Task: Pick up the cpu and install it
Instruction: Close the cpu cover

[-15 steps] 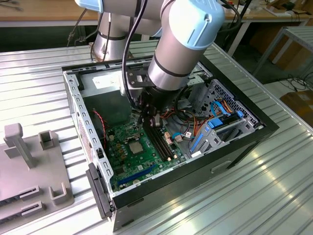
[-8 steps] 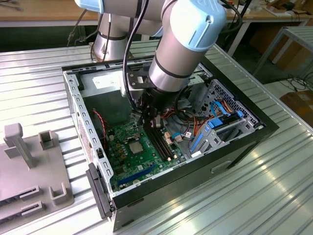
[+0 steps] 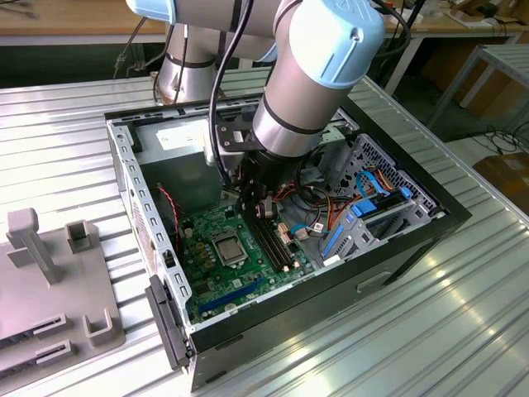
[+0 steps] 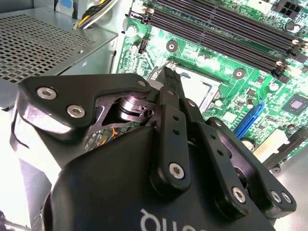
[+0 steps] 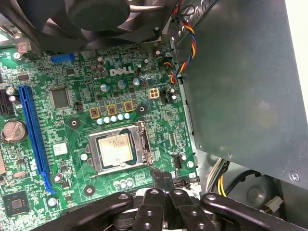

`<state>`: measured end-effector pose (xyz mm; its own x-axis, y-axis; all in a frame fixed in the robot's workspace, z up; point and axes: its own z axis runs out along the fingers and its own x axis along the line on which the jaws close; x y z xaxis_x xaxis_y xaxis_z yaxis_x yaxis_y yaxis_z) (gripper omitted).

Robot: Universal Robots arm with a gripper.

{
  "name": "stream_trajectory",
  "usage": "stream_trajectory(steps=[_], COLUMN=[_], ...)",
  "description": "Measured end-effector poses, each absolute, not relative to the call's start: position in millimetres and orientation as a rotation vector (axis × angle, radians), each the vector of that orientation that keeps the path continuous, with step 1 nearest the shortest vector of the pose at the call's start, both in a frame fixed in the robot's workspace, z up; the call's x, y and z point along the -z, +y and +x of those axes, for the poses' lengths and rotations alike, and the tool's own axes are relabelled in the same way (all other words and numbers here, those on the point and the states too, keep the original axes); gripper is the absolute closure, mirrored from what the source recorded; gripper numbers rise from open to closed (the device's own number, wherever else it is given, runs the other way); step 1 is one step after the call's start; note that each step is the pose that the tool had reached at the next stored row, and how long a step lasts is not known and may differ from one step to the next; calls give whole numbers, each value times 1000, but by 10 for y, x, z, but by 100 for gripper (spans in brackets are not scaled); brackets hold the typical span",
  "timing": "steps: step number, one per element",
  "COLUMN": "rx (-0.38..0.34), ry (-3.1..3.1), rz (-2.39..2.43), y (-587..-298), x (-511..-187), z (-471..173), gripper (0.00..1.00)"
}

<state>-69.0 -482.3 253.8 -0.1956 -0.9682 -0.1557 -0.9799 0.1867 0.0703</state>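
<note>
Scene: an open computer case point(image 3: 450, 217) lies on a ribbed metal tabletop point(image 3: 463, 322), its green board point(image 3: 216, 256) facing up; a grey holder rack point(image 3: 50, 281) sits on the tabletop toward the exterior view's left.

Arm: the robot arm point(image 3: 310, 74) reaches down into the case, over the board, just beside the long black memory slots point(image 3: 271, 241).

Tool: the tool point(image 5: 161, 177) has its two black fingers point(image 4: 169, 91) pressed together, tip to tip, with nothing between them. It hangs above the board, close to one edge of the socket frame point(image 5: 144, 144).

Chip: the cpu point(image 5: 115, 149) lies flat inside the socket on the board, its pale metal top showing, ringed by the frame. In the exterior view it shows as a small grey square point(image 3: 229, 246) near the middle of the board.

Neighbours: a large grey power box point(image 5: 240, 82) stands beside the socket area, coloured wires point(image 5: 180, 62) run along its edge, and a black fan point(image 5: 96, 19) overhangs the board's far side. A long blue slot point(image 5: 33, 134) lies well apart from the socket.

Step in hand: judged from how things lie, the chip is already seated and the tool carries nothing, so the placing part looks done.

Next move calls for: probably a clean lift clear of the frame and slots; whether the frame is latched down I cannot tell.
</note>
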Motion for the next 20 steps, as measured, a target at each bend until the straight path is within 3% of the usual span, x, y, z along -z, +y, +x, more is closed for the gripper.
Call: stream_trajectory(steps=[20], rx=[-236], ry=[2360], rz=[-1942], y=[-4825], x=[-2538], z=[-584], gripper=[89])
